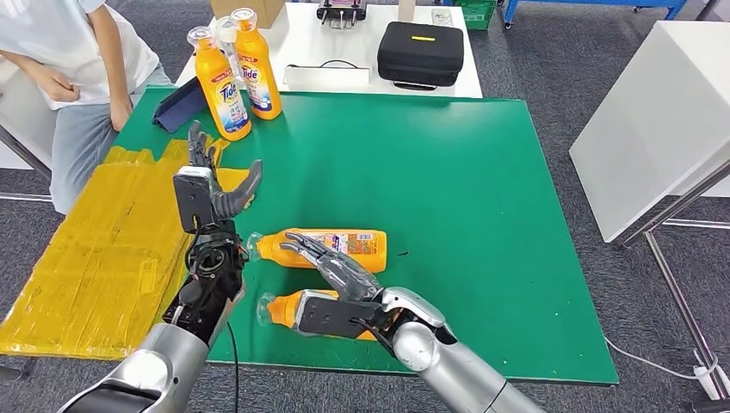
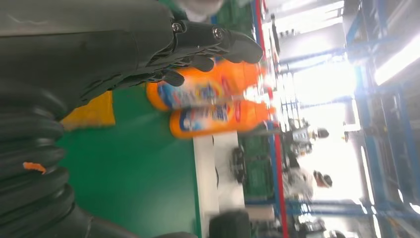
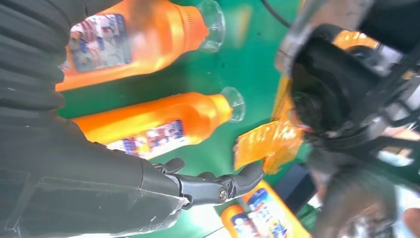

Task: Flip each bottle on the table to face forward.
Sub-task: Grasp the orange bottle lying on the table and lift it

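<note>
Head view: the right hand [image 1: 331, 265] hovers with fingers spread and empty over a lying bottle [image 1: 349, 246], a second lying bottle [image 1: 288, 308] just beside its wrist. The left hand [image 1: 215, 185] stands raised, fingers apart, holding nothing. Two upright bottles [image 1: 222, 86] stand at the green table's [image 1: 482, 189] far-left corner, near a seated person [image 1: 77, 77].

High forward-down head view; two close, turned wrist views sharing the bottles [image 1: 323, 248]

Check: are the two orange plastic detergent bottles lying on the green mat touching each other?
Apart. The right wrist view shows a green strip between the nearer lying bottle and the farther lying bottle.
</note>
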Robot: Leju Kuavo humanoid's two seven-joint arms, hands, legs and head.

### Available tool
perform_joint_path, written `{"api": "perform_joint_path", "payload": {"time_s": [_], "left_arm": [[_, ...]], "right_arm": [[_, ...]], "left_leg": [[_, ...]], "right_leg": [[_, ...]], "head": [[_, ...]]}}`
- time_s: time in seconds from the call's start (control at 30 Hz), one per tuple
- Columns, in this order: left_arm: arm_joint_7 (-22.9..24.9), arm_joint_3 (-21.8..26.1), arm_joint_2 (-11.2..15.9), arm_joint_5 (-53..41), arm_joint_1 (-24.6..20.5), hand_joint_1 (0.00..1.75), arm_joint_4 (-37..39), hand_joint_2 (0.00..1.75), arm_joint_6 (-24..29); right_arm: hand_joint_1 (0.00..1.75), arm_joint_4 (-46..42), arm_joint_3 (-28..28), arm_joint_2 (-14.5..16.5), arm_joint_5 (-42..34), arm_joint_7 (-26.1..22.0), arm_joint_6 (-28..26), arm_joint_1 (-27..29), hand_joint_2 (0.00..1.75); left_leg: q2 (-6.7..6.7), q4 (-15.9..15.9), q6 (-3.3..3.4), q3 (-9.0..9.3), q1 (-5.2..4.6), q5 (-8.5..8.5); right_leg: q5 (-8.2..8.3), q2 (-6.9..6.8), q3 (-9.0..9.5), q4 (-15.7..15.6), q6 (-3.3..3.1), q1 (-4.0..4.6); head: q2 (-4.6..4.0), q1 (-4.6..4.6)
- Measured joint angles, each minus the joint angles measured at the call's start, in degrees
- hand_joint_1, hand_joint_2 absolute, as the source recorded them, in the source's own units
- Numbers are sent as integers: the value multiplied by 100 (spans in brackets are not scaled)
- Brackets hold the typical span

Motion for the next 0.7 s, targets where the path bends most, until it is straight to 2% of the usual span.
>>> {"api": "perform_joint_path", "payload": {"time_s": [0.27,0.47,0.7], "left_arm": [[23,565,340,-104,-383,0,469,175,294],[72,799,379,-144,-454,0,579,175,455],[120,900,380,-186,-469,0,616,175,519]], "right_arm": [[0,-221,-489,-201,454,419,-216,743,175],[0,157,-530,-171,900,549,27,1006,175],[0,495,-440,-72,1063,579,74,975,175]], "left_leg": [[-1,0,0,0,0,0],[1,0,-1,1,0,-1],[5,-1,-6,37,0,-7]], "right_leg": [[0,0,0,0,0,1],[-1,1,1,0,0,0],[-4,3,28,-4,-4,0]], "head": [[0,0],[0,0],[-1,0]]}}
